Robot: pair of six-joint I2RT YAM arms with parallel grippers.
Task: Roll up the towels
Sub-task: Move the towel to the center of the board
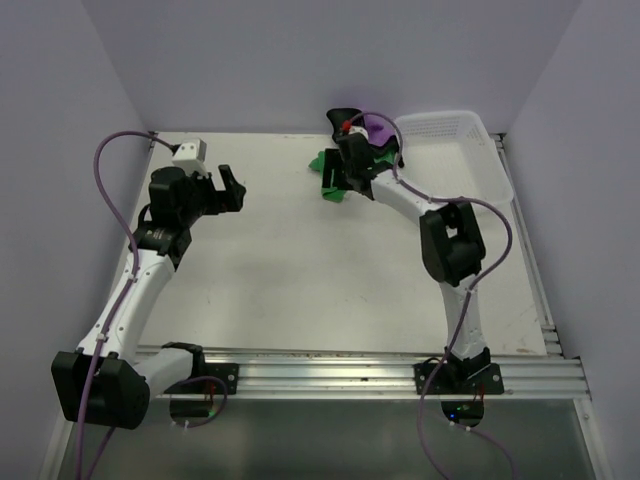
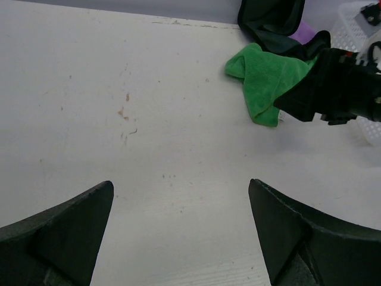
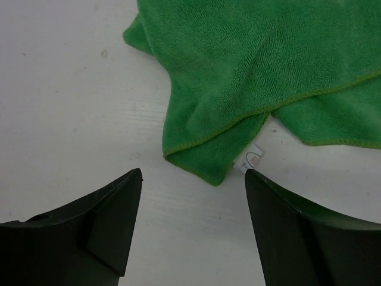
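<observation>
White tabletop (image 1: 300,270), pale walls around it. We see the green towel (image 3: 256,71) lying crumpled near the far edge, with the purple towel (image 1: 380,128) bunched just behind it, next to the white basket (image 1: 470,140). Right gripper (image 3: 193,173) sits low at the green towel's near corner, fingers spread, nothing between them. Left gripper (image 2: 178,190) hangs over bare tabletop well to the left, fingers spread wide, holding nothing.

The nearer towel (image 1: 322,162) lies left of the farther towel (image 1: 380,127) and the basket (image 1: 500,170).
</observation>
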